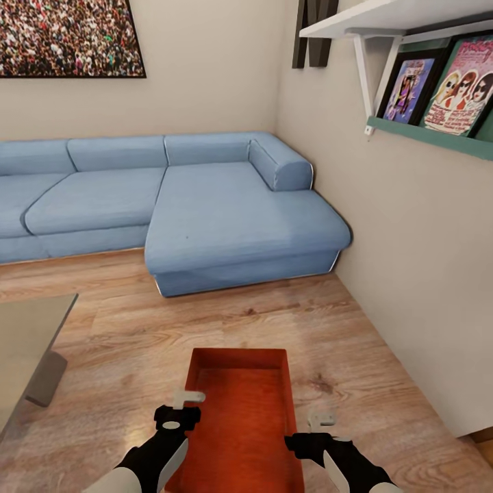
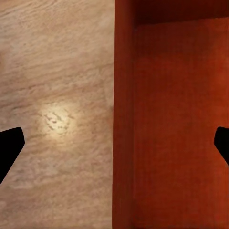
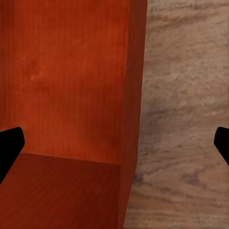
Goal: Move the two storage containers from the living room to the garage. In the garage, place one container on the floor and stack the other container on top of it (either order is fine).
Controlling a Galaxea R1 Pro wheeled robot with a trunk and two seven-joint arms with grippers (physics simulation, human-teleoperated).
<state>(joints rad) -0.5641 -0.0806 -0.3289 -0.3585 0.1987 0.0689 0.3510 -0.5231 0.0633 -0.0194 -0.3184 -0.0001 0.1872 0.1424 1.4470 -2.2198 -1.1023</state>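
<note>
An orange-red storage container (image 1: 239, 418) sits on the wood-plank floor (image 1: 329, 329) before the blue sectional sofa (image 1: 205, 205). The left gripper (image 1: 179, 404) and right gripper (image 1: 320, 424) hover spread wide over its long walls, holding nothing.

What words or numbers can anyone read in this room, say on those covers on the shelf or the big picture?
None can be read.
Left framed cover on the green shelf: figures, any lettering too blurred.
Right cover: faces in sunglasses, marks too blurred.
Wall picture: a crowd, no lettering.
Orange bin: no label visible.
</note>
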